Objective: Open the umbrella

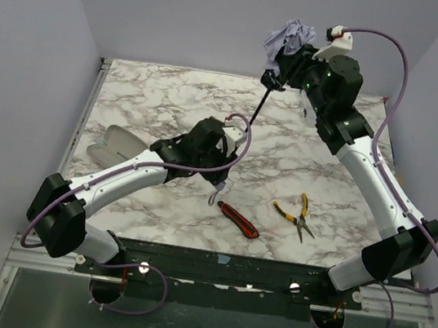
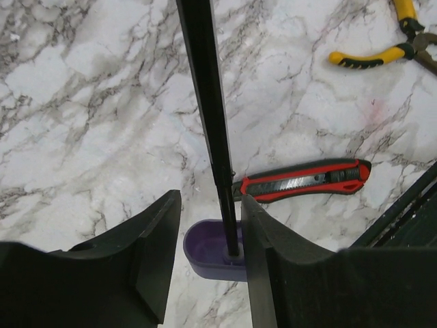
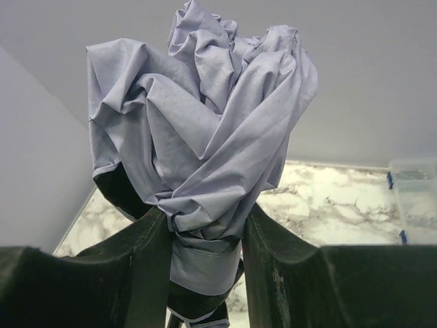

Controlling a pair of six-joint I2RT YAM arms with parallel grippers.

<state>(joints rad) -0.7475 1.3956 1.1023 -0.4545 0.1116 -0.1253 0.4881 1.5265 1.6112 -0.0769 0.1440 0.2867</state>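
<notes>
The umbrella is held up off the marble table by my right arm. Its pale lavender fabric (image 1: 290,36) is bunched and crumpled at the back, and my right gripper (image 1: 291,59) is shut on it. In the right wrist view the fingers (image 3: 206,215) squeeze the gathered fabric (image 3: 205,130), with black lining showing underneath. The thin black shaft (image 1: 259,102) slopes down toward my left gripper (image 1: 230,137). In the left wrist view the shaft (image 2: 205,82) ends in the stubby lavender handle (image 2: 205,253), and the left gripper (image 2: 210,205) is partly open at that handle.
A red utility knife (image 1: 238,220) (image 2: 300,181) and yellow-handled pliers (image 1: 298,215) (image 2: 372,56) lie on the table's near half. A pale whitish object (image 1: 115,144) sits at the left edge. A clear plastic box (image 3: 413,198) stands on the table. Walls enclose three sides.
</notes>
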